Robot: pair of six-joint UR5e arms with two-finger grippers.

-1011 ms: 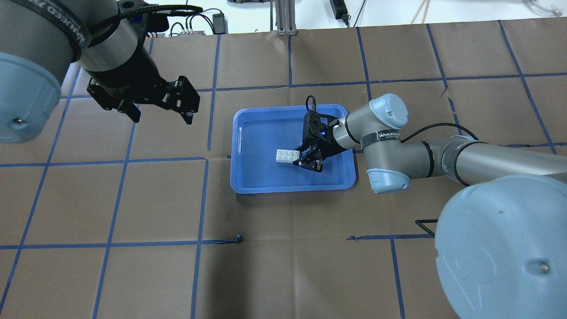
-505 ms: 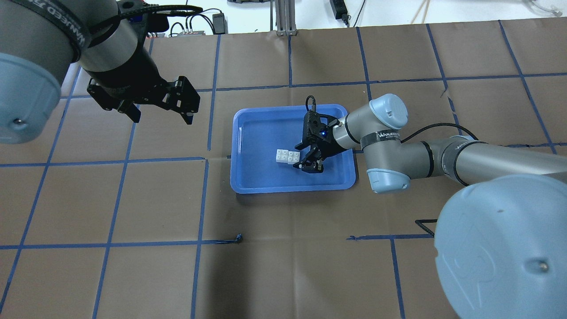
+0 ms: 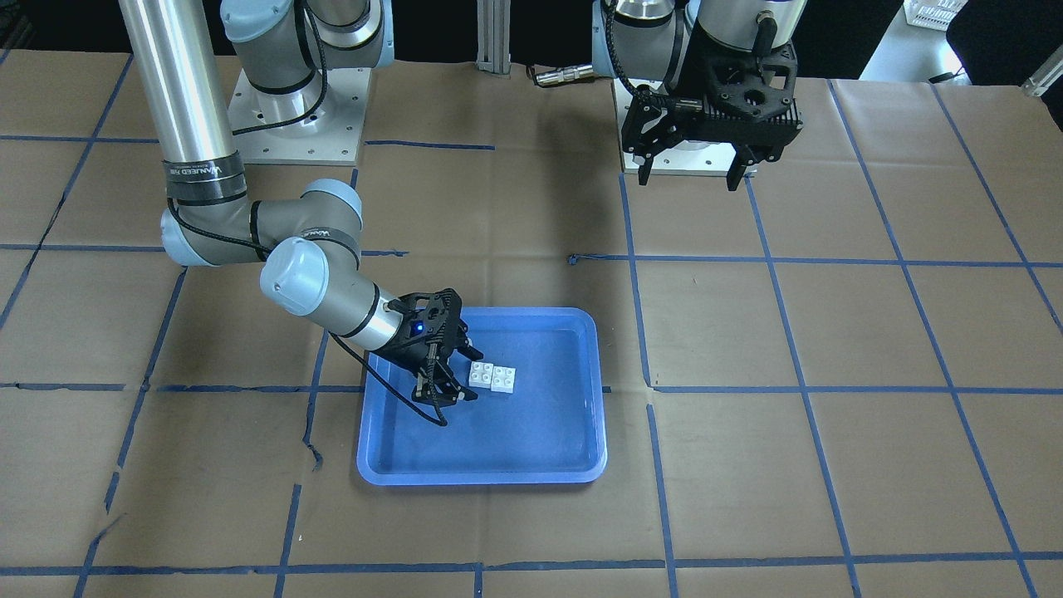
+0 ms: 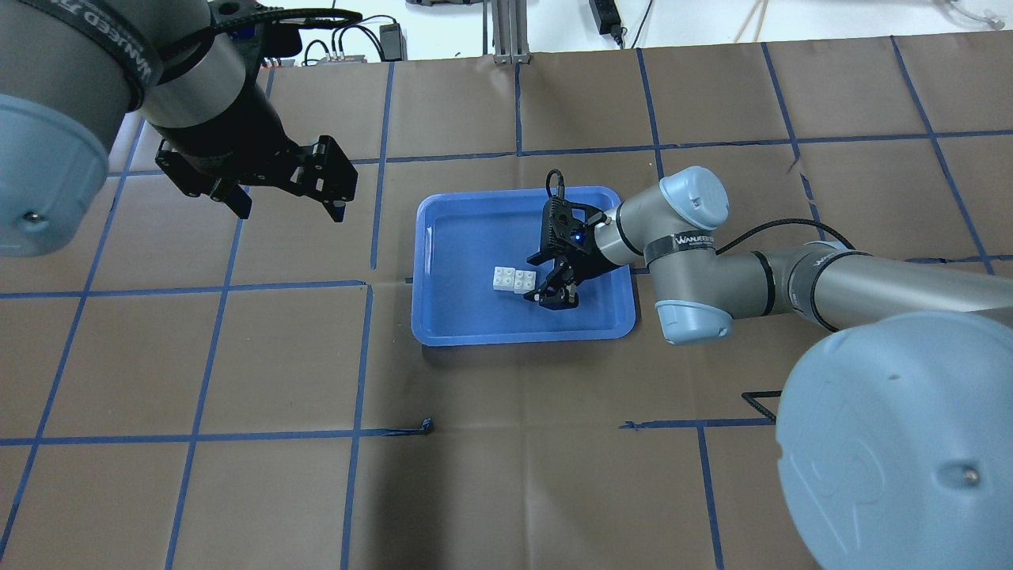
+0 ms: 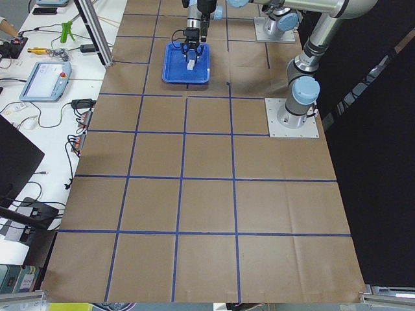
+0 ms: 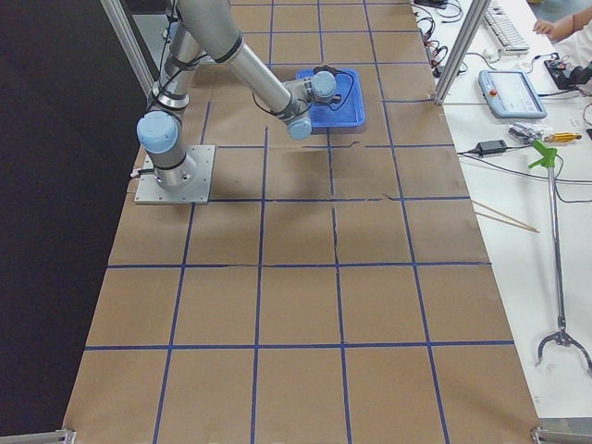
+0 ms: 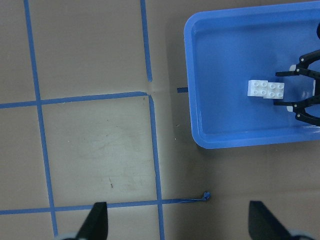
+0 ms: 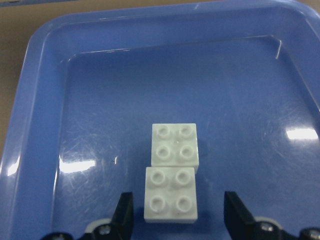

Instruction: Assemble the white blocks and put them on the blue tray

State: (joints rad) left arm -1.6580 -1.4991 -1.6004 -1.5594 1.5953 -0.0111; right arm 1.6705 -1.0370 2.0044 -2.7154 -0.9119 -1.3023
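While the left arm hangs raised beside the tray, left gripper spread and empty, the right arm reaches low into it. The right gripper stands spread by the touching blocks; the wrist view shows its fingers clear of them.

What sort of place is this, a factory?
Probably a robotics research lab: the table is gridded with blue tape, a control tablet and cables lie on a side bench, and the workpieces are toy white blocks in a blue tray.
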